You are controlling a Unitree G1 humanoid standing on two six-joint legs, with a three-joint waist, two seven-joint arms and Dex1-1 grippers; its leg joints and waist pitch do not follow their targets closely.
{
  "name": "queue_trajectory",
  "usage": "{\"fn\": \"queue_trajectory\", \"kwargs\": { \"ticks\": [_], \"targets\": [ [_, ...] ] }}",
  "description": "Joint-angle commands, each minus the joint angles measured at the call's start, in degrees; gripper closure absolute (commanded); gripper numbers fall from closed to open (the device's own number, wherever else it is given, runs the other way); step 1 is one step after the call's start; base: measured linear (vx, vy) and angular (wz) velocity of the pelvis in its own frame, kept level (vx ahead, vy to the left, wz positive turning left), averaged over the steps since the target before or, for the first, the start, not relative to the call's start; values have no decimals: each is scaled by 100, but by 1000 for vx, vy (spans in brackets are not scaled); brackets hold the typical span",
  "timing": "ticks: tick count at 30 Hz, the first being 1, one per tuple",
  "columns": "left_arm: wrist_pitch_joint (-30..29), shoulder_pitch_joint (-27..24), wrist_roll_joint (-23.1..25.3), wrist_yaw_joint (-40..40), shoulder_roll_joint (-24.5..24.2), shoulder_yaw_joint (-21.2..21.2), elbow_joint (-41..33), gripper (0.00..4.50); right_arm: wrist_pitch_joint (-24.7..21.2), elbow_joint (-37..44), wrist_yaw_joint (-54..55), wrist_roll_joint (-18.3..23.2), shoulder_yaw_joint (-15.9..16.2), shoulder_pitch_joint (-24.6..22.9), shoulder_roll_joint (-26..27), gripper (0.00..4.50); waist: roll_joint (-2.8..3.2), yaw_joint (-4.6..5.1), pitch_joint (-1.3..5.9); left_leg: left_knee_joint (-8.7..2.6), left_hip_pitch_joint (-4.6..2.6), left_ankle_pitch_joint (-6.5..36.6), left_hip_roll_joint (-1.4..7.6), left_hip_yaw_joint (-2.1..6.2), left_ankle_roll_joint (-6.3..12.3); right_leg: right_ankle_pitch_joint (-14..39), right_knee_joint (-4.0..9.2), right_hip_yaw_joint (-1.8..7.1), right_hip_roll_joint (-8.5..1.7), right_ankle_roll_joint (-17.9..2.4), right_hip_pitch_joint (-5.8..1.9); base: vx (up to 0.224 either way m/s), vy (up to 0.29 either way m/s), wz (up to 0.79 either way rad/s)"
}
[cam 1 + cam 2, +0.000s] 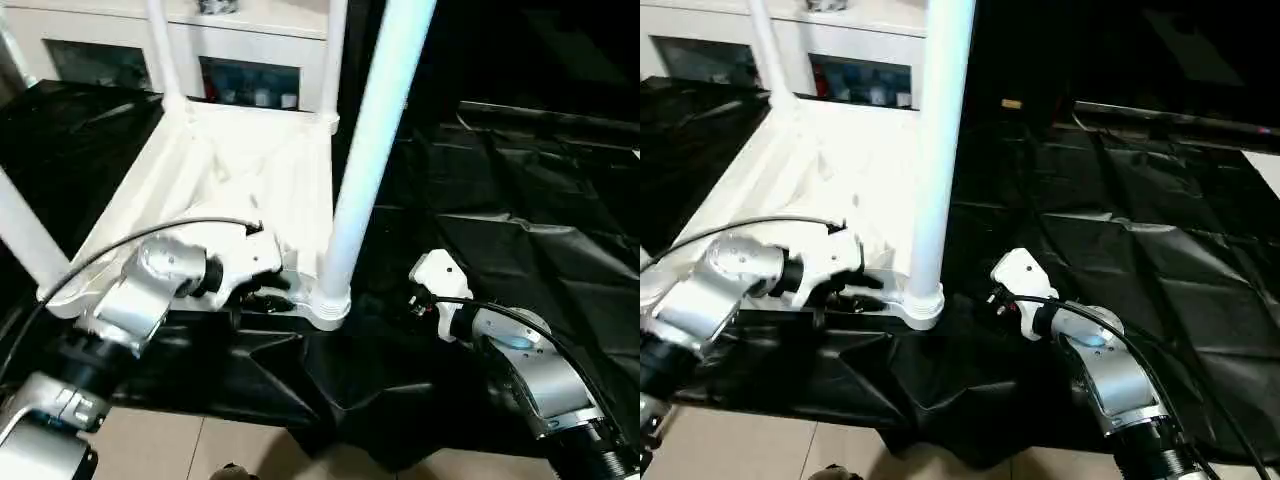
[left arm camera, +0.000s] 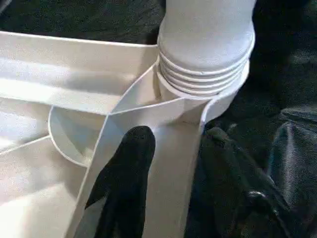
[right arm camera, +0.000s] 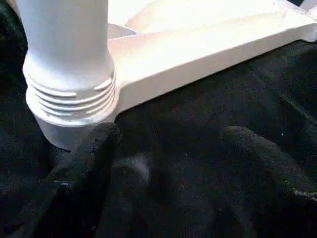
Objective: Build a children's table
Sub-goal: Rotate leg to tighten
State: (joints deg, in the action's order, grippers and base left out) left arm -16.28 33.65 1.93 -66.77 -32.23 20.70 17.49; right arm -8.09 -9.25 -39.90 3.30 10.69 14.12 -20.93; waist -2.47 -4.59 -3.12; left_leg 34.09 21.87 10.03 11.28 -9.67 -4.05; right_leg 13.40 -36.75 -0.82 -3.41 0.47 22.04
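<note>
The white table top (image 1: 230, 170) lies upside down on black cloth, ribbed underside up. Four white legs stand in its corner sockets. The nearest leg (image 1: 370, 140) rises from the near right socket (image 1: 333, 305), and its threaded collar (image 2: 203, 74) sits in that socket. My left gripper (image 1: 262, 292) is shut on the top's rim (image 2: 168, 148) just beside this socket, one finger (image 2: 131, 163) inside the wall and one outside. My right gripper (image 3: 171, 134) is open low over the cloth to the right of the socket, its fingers (image 3: 89, 153) apart and holding nothing.
A white cabinet with glass doors (image 1: 240, 80) stands behind the table. Crumpled black cloth (image 1: 500, 200) covers the work surface and drapes over its front edge onto pale floor (image 1: 180, 450). A black cable (image 1: 150, 235) arcs over my left forearm.
</note>
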Motion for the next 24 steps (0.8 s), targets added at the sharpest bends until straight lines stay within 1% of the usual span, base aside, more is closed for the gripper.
{"fn": "queue_trajectory", "kwargs": {
  "ticks": [1, 3, 5, 7, 13, 14, 16, 17, 19, 20, 23, 24],
  "targets": [
    [16, 90, -8, -65, 0, -17, 25, 272, 72, 6, -31, -33, 22, -20, -62, 80, 65, 22, 353, -405, -131, 953, 149, 8, -89, -35, 413, 177, -334, -1237, -222, 0, 0, 0],
    [-9, 102, -34, -94, 6, -29, 36, 272, 75, 14, -36, -35, 25, -30, -65, 80, 67, 23, 356, -402, -133, 915, 152, 6, -71, -114, 406, 178, -334, -1262, -220, 0, 0, 0],
    [-34, 140, 37, -186, -53, 37, 99, 272, 82, 25, -52, -42, 40, -45, -73, 80, 68, 25, 359, -396, -130, 867, 149, 3, -43, -208, 399, 178, -331, -1284, -225, 0, 0, 0],
    [-33, 171, 100, -231, -104, 99, 194, 272, 89, 23, -56, -44, 49, -46, -71, 80, 80, 28, 358, -395, -132, 870, 141, 4, -41, -200, 400, 174, -325, -1278, -223, 0, 0, 0],
    [-73, 170, 79, -388, -167, 121, 336, 272, 99, 18, -69, -60, 46, -50, -68, 80, 85, 36, 360, -400, -137, 916, 151, 8, -61, -200, 398, 175, -333, -1314, -225, 0, 0, 0],
    [-39, 181, 92, -351, -153, 105, 381, 300, 103, 10, -70, -64, 46, -46, -66, 80, 84, 36, 359, -402, -137, 940, 153, 9, -64, -190, 398, 172, -332, -1323, -224, 0, 0, 0],
    [-4, 196, 109, -309, -136, 90, 430, 309, 107, 2, -74, -67, 44, -42, -66, 80, 74, 32, 356, -403, -138, 961, 155, 6, -63, -166, 402, 174, -335, -1330, -224, 0, 0, 0],
    [-6, 206, 105, -287, -122, 76, 454, 314, 105, 1, -75, -68, 45, -39, -66, 80, 79, 29, 359, -403, -137, 955, 155, 9, -64, -168, 399, 174, -340, -1331, -229, 0, 0, 0],
    [-17, 225, 106, -298, -107, 72, 503, 340, 97, -4, -79, -76, 46, -27, -59, 80, 74, 34, 360, -400, -136, 939, 151, 6, -53, -165, 401, 176, -338, -1319, -228, 0, 0, 0],
    [-24, 232, 105, -305, -105, 76, 523, 340, 97, -7, -79, -78, 49, -22, -58, 80, 75, 33, 361, -399, -136, 925, 152, 8, -51, -180, 399, 176, -339, -1320, -229, 0, 0, 0],
    [-43, 249, 125, -360, -105, 102, 580, 370, 102, -21, -78, -83, 56, -9, -59, 80, 69, 31, 366, -394, -136, 862, 151, 5, -26, -250, 392, 175, -338, -1332, -231, 0, 0, 0],
    [-58, 248, 127, -373, -101, 104, 581, 370, 104, -26, -81, -84, 58, -7, -60, 80, 71, 33, 363, -394, -134, 846, 150, 6, -17, -274, 390, 174, -335, -1336, -230, 0, 0, 0]
  ]
}}
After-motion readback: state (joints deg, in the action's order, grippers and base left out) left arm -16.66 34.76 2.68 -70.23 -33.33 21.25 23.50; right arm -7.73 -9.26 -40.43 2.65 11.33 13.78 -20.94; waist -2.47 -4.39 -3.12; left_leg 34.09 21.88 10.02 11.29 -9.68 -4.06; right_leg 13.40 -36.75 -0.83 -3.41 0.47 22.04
